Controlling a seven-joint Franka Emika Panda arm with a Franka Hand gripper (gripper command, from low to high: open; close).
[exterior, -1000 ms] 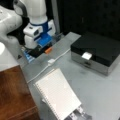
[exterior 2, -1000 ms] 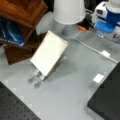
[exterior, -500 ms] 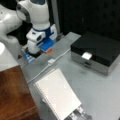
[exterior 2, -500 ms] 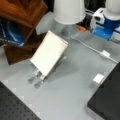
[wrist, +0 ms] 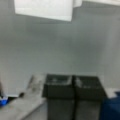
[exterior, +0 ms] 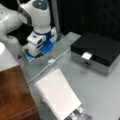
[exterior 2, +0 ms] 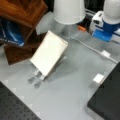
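My gripper [wrist: 72, 86] hangs low over the grey surface [exterior: 100, 87], and its two dark fingers [wrist: 58, 87] are pressed together with nothing between them. The thing nearest to it is a small white plug [exterior: 51, 61] on a thin white cable [exterior: 37, 73]. In a front view the plug lies just below my gripper, toward that view's bottom right, and the cable runs long and slanted down toward the left. A blue part of my gripper sits right under my wrist. Farther off, a white pad [exterior: 58, 96] leans tilted on a stand. A black box [exterior: 97, 50] sits well apart, with bare grey room between.
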